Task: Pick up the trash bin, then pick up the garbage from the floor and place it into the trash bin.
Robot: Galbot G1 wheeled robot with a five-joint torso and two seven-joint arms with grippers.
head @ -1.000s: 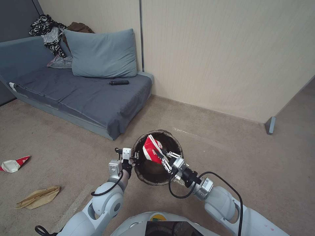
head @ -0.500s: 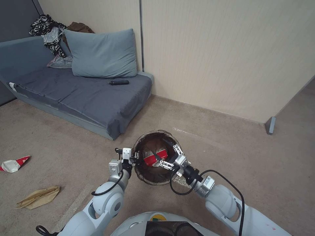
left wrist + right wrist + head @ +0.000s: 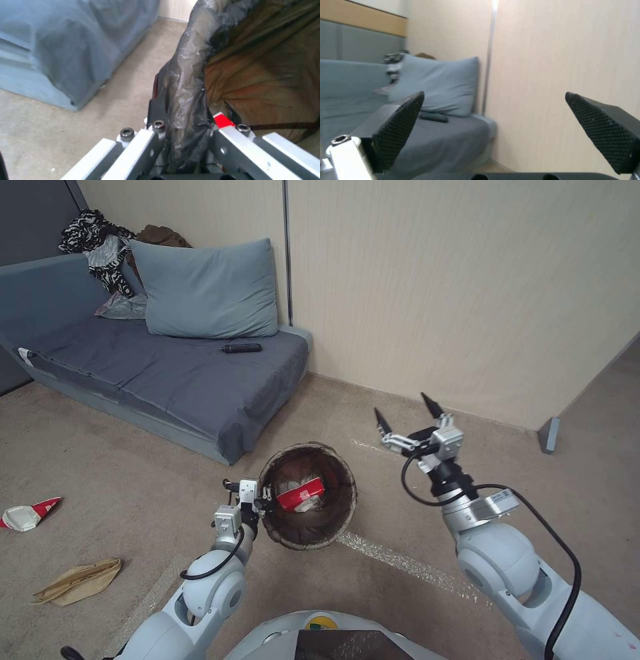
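The trash bin (image 3: 346, 508), round and lined with a dark bag, hangs just above the carpet in front of me. My left gripper (image 3: 259, 499) is shut on its near-left rim. In the left wrist view the bag-wrapped rim (image 3: 188, 82) runs between that gripper's (image 3: 185, 130) closed jaws. A red-and-white paper cup (image 3: 300, 493) lies inside the bin. My right gripper (image 3: 402, 408) is raised to the right of the bin, open and holding nothing, and its black fingertips (image 3: 400, 122) stand wide apart. More garbage lies on the floor at far left: a crushed red-and-white cup (image 3: 27, 513) and a tan paper bag (image 3: 77, 580).
A grey sofa (image 3: 167, 373) with a blue pillow (image 3: 207, 290), clothes (image 3: 100, 247) and a small black object (image 3: 241, 348) fills the back left. A beige wall (image 3: 467, 300) runs behind. A strip of clear tape (image 3: 400, 563) lies on the carpet near the bin.
The right gripper opened and let the red-and-white cup drop into the bin, then rose up and to the right. The bin, held by the left gripper, shifted slightly left.
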